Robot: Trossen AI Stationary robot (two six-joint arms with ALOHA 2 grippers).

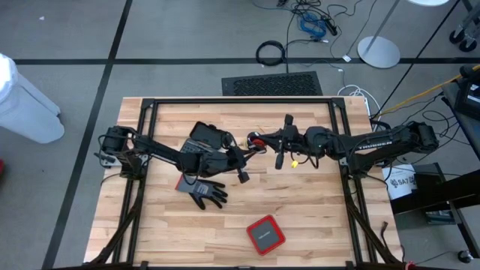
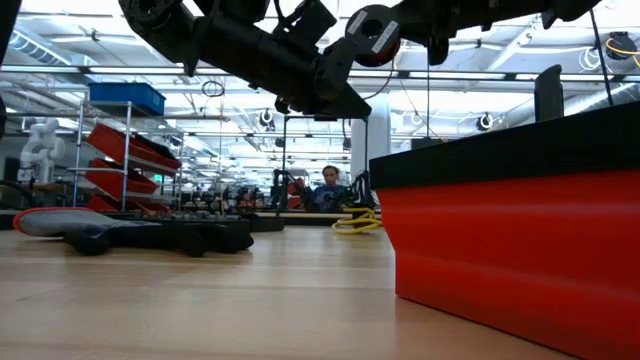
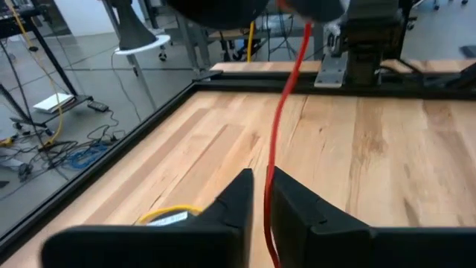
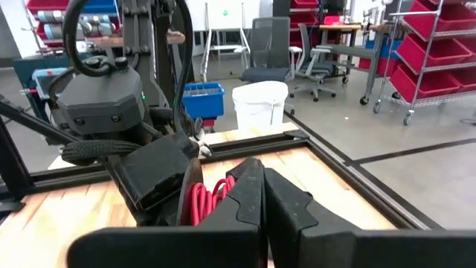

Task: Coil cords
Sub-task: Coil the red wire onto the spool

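High view shows both arms meeting over the table's middle, the left gripper [image 1: 241, 166] and right gripper [image 1: 259, 140] close together. Left wrist view shows the left fingers [image 3: 238, 201] nearly together, pinching the red cord [image 3: 286, 104], which runs taut upward. Right wrist view shows the right fingers [image 4: 249, 190] closed beside red cord loops. The yellow cord [image 1: 295, 161] lies on the wooden table [image 1: 315, 217] beneath the right arm.
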